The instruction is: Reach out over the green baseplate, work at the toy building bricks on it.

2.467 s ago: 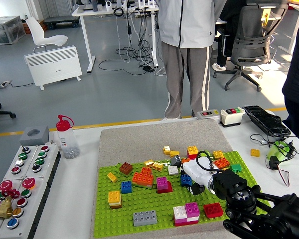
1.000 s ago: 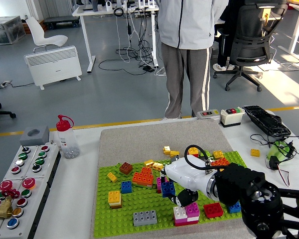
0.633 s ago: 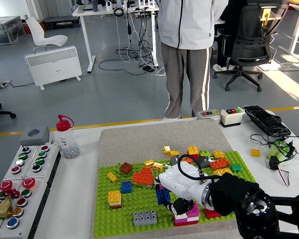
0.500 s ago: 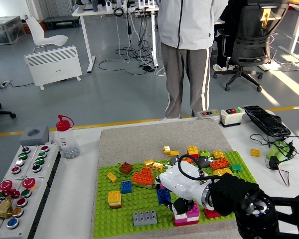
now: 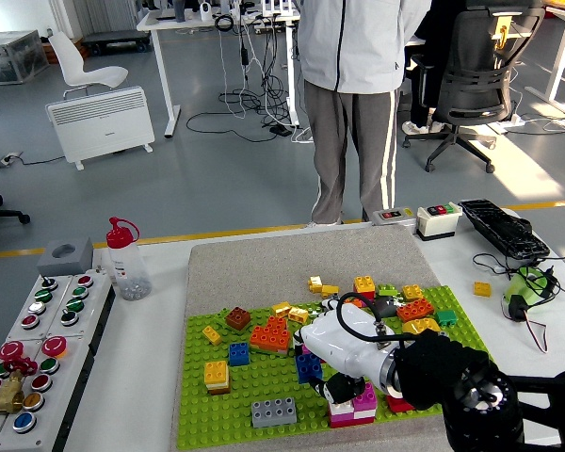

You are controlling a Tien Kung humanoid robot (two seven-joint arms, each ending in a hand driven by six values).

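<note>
The right hand (image 5: 344,363) reaches in from five o'clock over the green baseplate (image 5: 264,391), its white shell low above the pink-and-white brick stack (image 5: 353,405); whether its fingers are curled or spread, I cannot tell. A blue brick (image 5: 308,367) sits touching the hand at nine o'clock, and a grey brick (image 5: 274,411) lies near at seven o'clock. An orange brick cluster (image 5: 270,334) lies at ten o'clock, with a person (image 5: 358,104) standing beyond the table at twelve.
</note>
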